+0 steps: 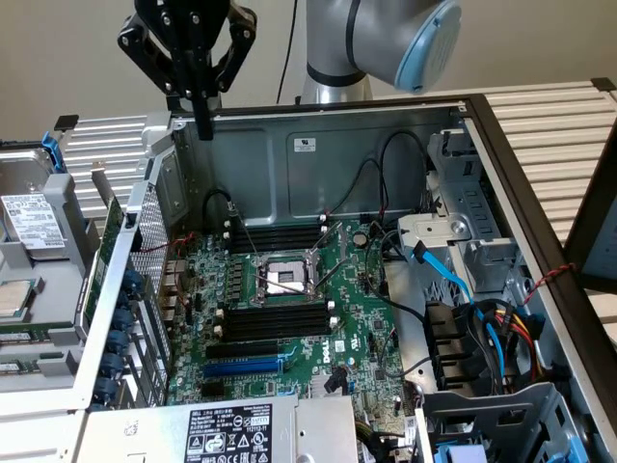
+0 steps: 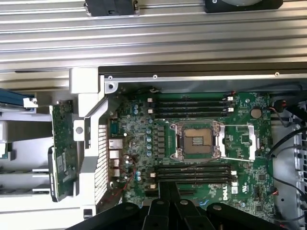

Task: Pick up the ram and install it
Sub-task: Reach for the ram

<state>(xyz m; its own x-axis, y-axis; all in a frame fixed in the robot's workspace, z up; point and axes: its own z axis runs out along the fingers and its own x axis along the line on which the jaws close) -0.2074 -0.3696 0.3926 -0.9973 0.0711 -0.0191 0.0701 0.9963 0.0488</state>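
Note:
The ram is a long green stick with black chips. It lies outside the open computer case, beside the perforated rear wall; in the exterior view its green edge, the ram, shows at that view's left. My gripper hangs high over the case's rear corner with its black fingers pressed together and nothing between them, well apart from the ram. The wrist view has the gripper above the motherboard. Empty black memory slots lie on both sides of the CPU socket.
A blue slot runs below the black ones. Blue and black cables and a drive cage crowd the exterior view's right. A power supply sits at the front, and a hard drive lies outside the case on the left.

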